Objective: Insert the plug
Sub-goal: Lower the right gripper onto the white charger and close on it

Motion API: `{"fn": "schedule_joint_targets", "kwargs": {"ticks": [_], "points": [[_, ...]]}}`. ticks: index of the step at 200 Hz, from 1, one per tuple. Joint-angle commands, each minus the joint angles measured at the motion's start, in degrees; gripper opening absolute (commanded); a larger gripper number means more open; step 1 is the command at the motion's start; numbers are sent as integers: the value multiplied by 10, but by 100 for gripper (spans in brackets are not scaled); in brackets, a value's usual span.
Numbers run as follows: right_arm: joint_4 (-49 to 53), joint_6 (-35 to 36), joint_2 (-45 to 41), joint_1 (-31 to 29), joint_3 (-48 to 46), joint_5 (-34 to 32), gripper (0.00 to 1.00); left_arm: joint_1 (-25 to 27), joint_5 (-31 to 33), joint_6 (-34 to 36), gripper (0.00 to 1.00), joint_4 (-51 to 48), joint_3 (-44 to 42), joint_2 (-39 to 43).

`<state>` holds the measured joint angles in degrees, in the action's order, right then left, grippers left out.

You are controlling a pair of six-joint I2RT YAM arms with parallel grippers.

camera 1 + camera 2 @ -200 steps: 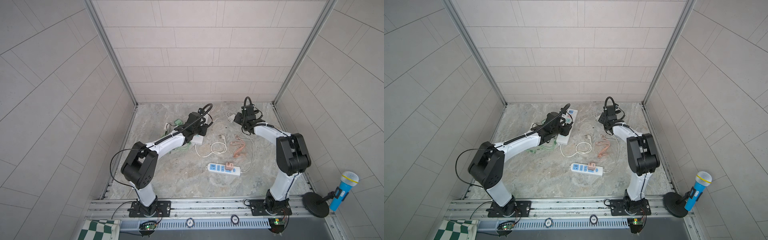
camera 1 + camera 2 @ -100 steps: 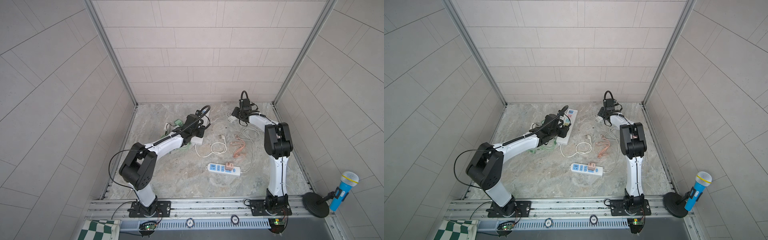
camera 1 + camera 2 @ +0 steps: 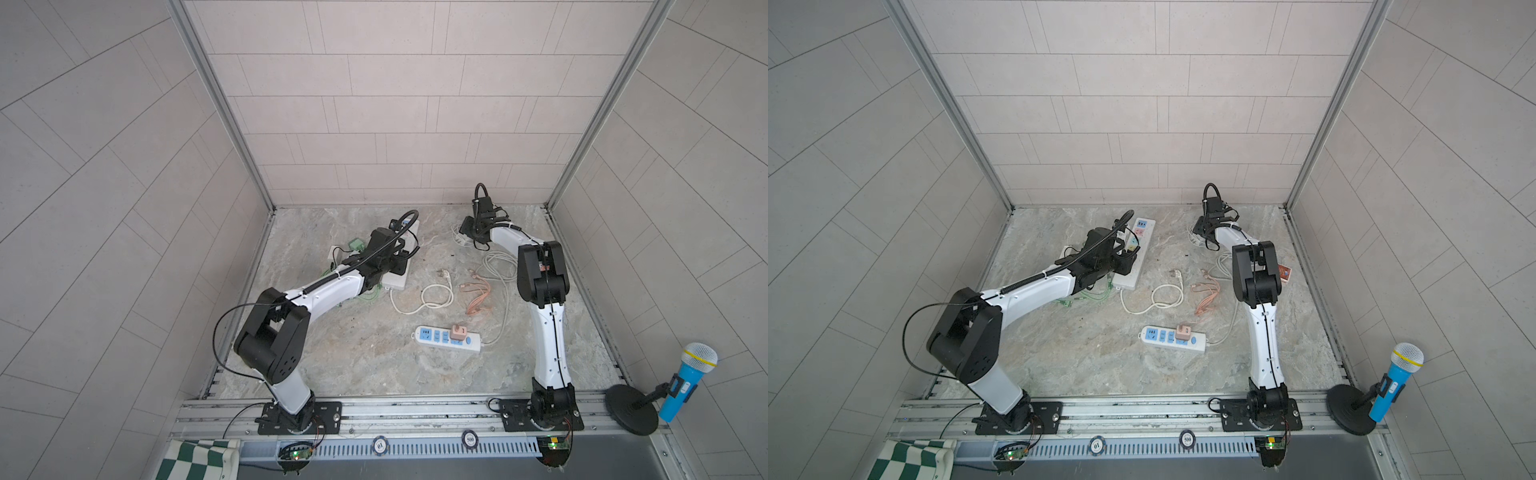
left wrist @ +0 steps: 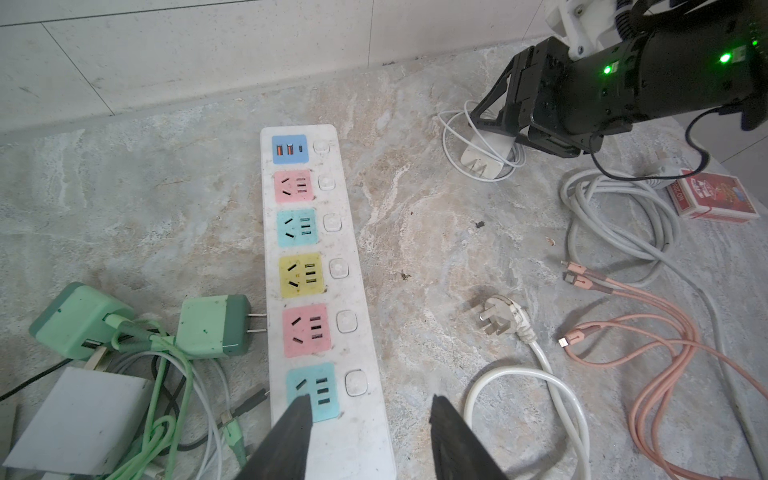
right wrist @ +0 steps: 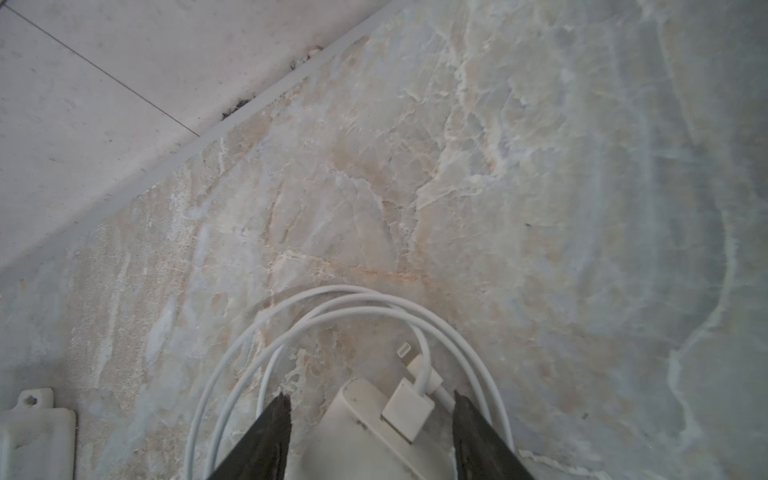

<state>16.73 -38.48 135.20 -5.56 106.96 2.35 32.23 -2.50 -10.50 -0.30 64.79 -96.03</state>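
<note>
A marbled grey-and-tan worktop (image 3: 365,361) fills the floor of a booth closed on three sides by pale tiled walls (image 3: 395,104). Metal posts (image 3: 220,104) stand in the far corners, and a metal rail (image 3: 415,411) along the near edge carries both arm bases. The surface is scuffed and speckled with small dark crumbs.

The left tool (image 4: 370,398) hangs low over one end of a long white strip (image 4: 307,232) with coloured sockets. Its jaws are spread, one over the last teal socket and the other past the strip's edge, pinching nothing. On that tool's outer side, toward the side wall, lie green chargers (image 4: 212,326) and tangled leads.

The right tool (image 5: 370,395) sits by the far wall, jaws spread to either side of the white charger (image 5: 357,432), with bare worktop showing between one jaw and it. Between the two tools lie a loose three-pin plug (image 4: 496,320) and pink cables (image 4: 575,279). A second strip (image 3: 432,336) lies behind both tools, toward the rail.
</note>
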Motion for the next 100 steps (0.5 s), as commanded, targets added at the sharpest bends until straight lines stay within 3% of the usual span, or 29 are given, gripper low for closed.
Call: {"fn": "schedule_joint_targets", "kwargs": {"ticks": [1,58,100], "points": [[30,12,10,5,23,-12,61,-5,-4,5,52,6,5,-5],[72,11,54,5,79,29,61,-6,-8,7,52,3,28,-30],[110,8,27,3,46,48,63,-8,-17,5,51,3,38,-36]]}}
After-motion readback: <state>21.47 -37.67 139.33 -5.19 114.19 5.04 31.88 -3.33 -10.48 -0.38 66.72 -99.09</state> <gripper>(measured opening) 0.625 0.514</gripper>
